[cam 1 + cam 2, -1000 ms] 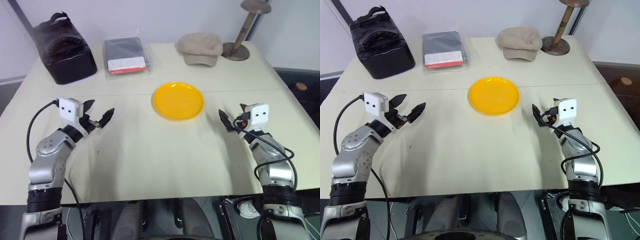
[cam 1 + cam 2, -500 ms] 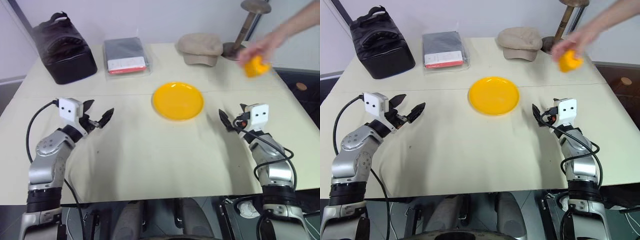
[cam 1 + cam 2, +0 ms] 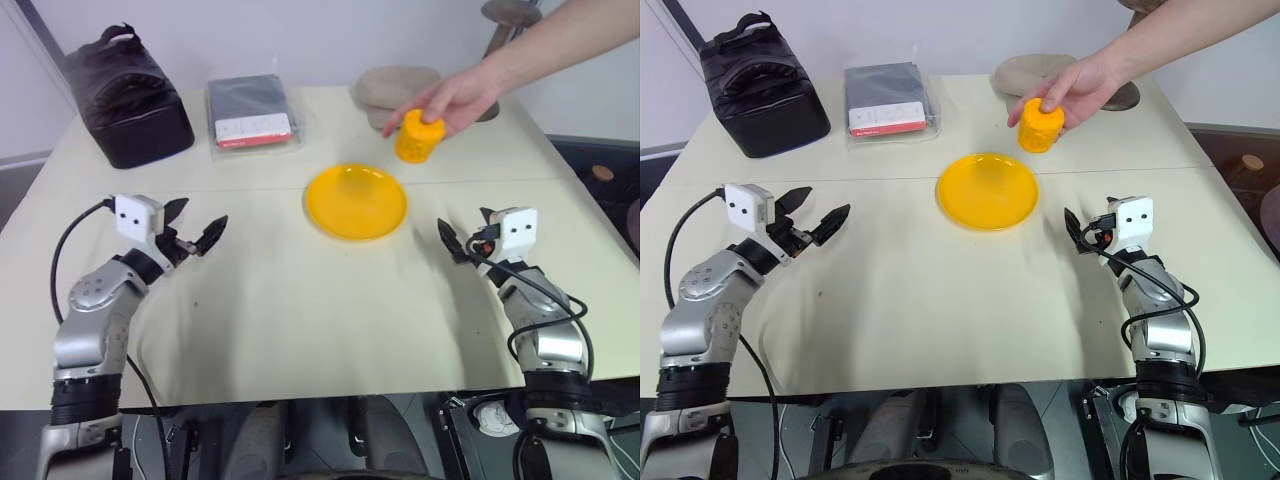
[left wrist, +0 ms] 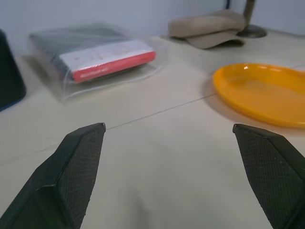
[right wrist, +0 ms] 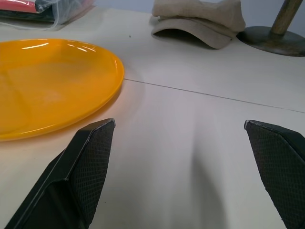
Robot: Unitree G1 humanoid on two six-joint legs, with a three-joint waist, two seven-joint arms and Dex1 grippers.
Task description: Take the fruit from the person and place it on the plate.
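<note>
The fruit (image 3: 1040, 125) is held by the person's hand (image 3: 1077, 88) beyond the wide-open, empty right gripper (image 3: 1081, 232); a mistimed closing risks pinched fingers or a drop beside the plate (image 3: 987, 190).

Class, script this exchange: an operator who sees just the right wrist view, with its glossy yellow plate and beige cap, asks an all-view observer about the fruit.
Operator: Where is the fruit?
Observer: The small chunky yellow-orange fruit is in the person's hand, in the air near the far rim of the round yellow plate.
Operator: And my left gripper?
Observer: The left gripper is open and holds nothing, to the left of the plate.
</note>
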